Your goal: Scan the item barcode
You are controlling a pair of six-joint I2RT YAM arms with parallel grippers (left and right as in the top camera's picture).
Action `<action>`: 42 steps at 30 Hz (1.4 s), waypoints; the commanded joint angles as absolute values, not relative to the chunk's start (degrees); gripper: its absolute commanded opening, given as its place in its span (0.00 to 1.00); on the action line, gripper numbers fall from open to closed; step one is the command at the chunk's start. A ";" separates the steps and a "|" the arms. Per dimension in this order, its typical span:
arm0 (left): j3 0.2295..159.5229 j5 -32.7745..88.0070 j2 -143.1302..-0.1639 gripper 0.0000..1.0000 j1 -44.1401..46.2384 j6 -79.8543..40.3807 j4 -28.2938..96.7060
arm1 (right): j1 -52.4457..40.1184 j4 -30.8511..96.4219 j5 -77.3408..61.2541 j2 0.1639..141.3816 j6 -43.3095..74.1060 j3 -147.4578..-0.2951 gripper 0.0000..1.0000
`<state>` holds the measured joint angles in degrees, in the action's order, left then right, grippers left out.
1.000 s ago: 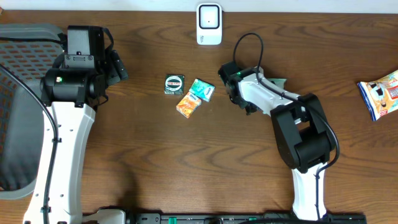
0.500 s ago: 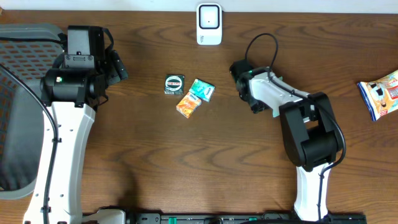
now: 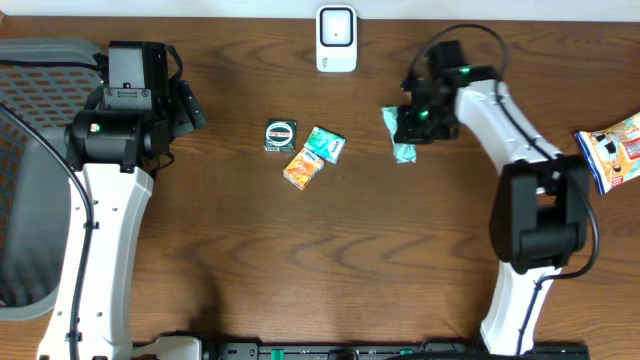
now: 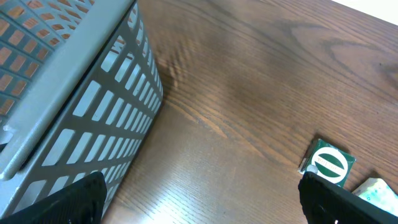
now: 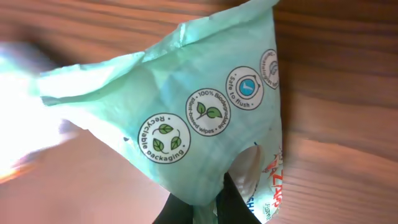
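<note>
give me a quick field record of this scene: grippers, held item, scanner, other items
right gripper: shut on green packet
left gripper: open, empty, beside grey basket
packet position: to the right of the white scanner
other items: dark green pack, teal packet, orange packet in the middle; snack bag at right edge

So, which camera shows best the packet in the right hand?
The right wrist view: the green packet fills the picture and its printed symbols are readable. Overhead shows it small, partly hidden under the right hand. The left wrist view does not show it.
</note>
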<state>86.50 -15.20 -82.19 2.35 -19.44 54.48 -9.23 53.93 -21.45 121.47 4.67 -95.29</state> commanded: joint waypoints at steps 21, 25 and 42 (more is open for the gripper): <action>86.70 -15.94 -82.41 0.98 2.15 -18.70 54.68 | 5.85 44.34 -43.97 122.23 7.27 -75.00 0.12; 86.70 -15.94 -82.41 0.98 2.15 -18.70 54.68 | 7.27 49.41 -37.54 122.21 7.01 -79.07 0.18; 86.70 -15.94 -82.41 0.98 2.15 -18.70 54.68 | 4.58 61.08 -29.08 122.21 2.66 -89.34 0.72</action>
